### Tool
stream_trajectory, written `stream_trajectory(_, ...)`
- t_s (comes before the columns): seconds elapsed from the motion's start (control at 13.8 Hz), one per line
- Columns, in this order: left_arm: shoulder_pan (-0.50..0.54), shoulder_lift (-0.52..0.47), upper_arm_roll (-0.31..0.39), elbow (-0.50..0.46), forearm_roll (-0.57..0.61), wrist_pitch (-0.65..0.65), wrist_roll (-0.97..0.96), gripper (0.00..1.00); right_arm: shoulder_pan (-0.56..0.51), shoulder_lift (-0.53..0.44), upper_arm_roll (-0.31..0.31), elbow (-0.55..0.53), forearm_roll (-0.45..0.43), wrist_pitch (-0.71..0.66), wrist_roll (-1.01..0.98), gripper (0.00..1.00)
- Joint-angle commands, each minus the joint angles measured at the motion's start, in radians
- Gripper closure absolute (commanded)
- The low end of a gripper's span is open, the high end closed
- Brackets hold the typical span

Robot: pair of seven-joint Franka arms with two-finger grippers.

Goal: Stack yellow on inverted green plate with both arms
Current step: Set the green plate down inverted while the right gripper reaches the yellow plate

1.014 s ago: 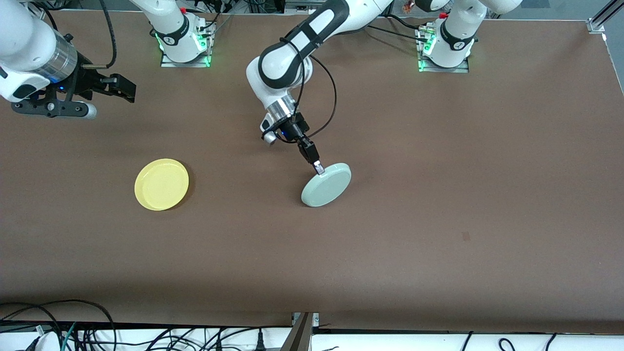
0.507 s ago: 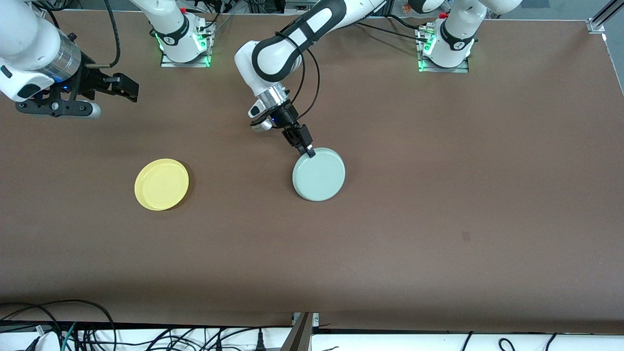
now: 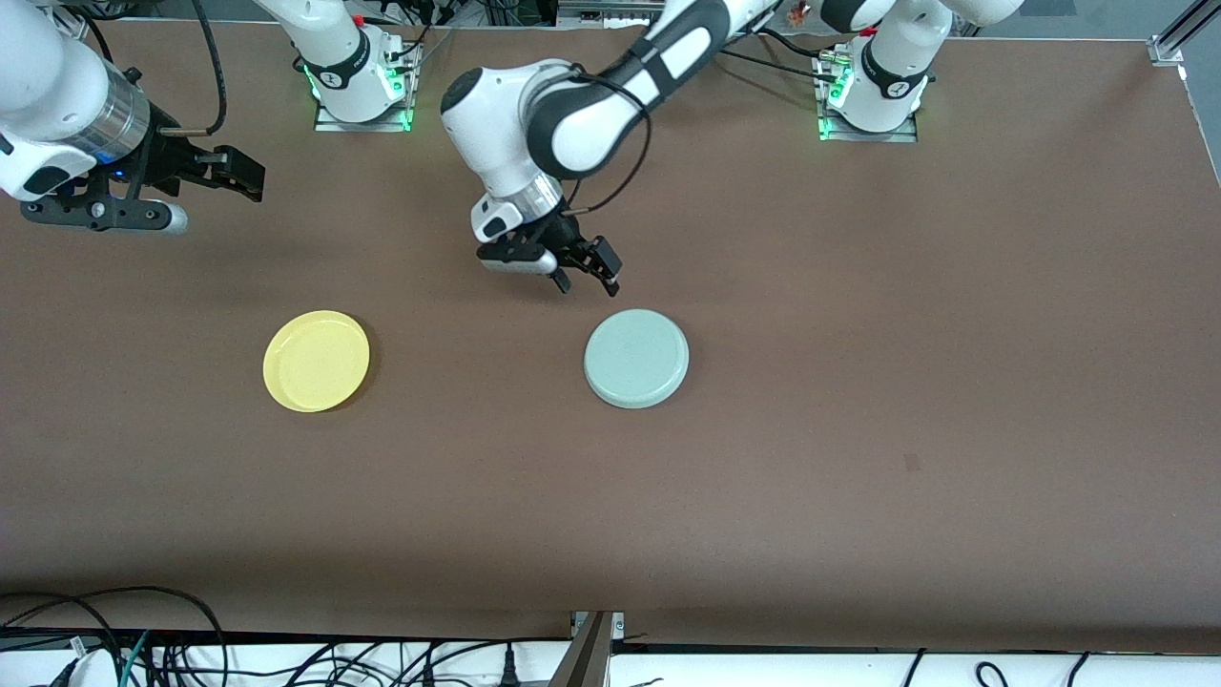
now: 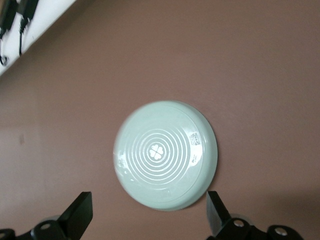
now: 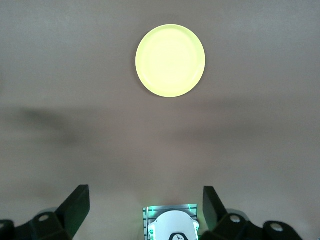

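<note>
On the worktop [image 3: 858, 496] I log the green plate [image 3: 636, 358] lying flat and inverted near the middle, ringed underside up, and the yellow plate [image 3: 316, 361] right way up, well apart toward the right arm's end. Left hand [image 3: 587, 275]: fingers spread wide, holding nothing, hovering just beside the green plate. Right hand [image 3: 234, 172]: fingers apart, holding nothing, waiting high over its end of the worktop.

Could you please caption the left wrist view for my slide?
Open left gripper above the inverted green plate, ringed underside up, on the brown table.
</note>
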Motion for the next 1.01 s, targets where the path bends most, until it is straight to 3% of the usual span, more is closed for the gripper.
stream_trajectory(0.0, 0.121, -0.092, -0.009, -0.022, -0.143, 0.042, 0.007, 0.00, -0.009, 0.000, 0.004, 0.007, 0.004, -0.009, 0.012, 0.00)
stream_trajectory(0.22, 0.283, -0.223, -0.009, -0.085, -0.285, 0.056, 0.097, 0.00, -0.009, 0.017, -0.007, 0.006, -0.011, 0.014, 0.008, 0.00)
stream_trajectory(0.51, 0.538, -0.420, -0.002, -0.220, -0.463, 0.070, 0.382, 0.00, -0.054, 0.168, -0.048, -0.008, -0.004, 0.114, 0.003, 0.00)
stream_trajectory(0.65, 0.651, -0.486, -0.002, -0.275, -0.516, 0.070, 0.465, 0.00, -0.066, 0.269, -0.073, -0.034, 0.001, 0.271, -0.008, 0.00)
stream_trajectory(0.94, 0.851, -0.583, -0.002, -0.378, -0.632, 0.062, 0.658, 0.00, -0.086, 0.386, -0.144, -0.212, 0.006, 0.668, -0.099, 0.00)
